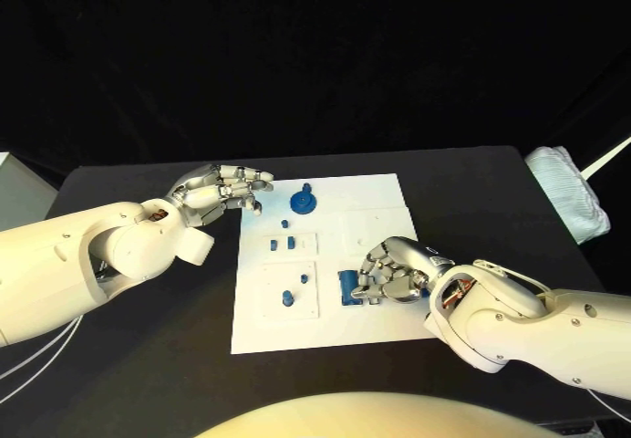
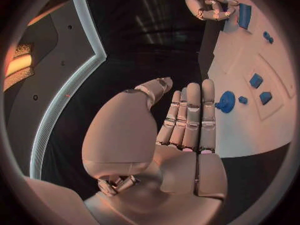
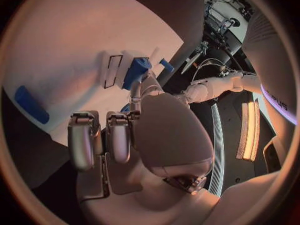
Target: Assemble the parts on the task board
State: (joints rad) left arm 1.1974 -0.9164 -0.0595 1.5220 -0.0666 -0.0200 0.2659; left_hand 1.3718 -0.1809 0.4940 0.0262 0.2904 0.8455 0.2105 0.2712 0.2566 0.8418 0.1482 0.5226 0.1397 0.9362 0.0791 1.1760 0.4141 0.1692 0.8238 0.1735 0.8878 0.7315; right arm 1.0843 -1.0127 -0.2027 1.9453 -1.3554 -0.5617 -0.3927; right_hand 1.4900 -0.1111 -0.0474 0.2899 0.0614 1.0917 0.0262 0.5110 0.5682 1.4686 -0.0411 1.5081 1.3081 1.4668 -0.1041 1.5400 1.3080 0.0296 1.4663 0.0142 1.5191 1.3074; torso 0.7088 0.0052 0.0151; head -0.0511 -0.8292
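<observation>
I see the white task board [image 1: 381, 196] lying flat in the middle of the black table [image 1: 500, 182], with small blue parts set on it. A rectangular blue part [image 1: 350, 286] sits at the board's near right area, and my right hand [image 1: 395, 272] is just to the right of it, fingers curled, their tips at its right edge; whether they actually grip it I cannot tell. A round blue part with a peg [image 1: 304, 201] stands just beyond my left hand [image 1: 217, 193], which hovers at the board's far left edge, fingers straight and together, holding nothing. Smaller blue parts [image 1: 280, 244] lie between the two hands. A folded white cloth [image 1: 568, 190] lies well off past my right hand. The room behind is dark.
</observation>
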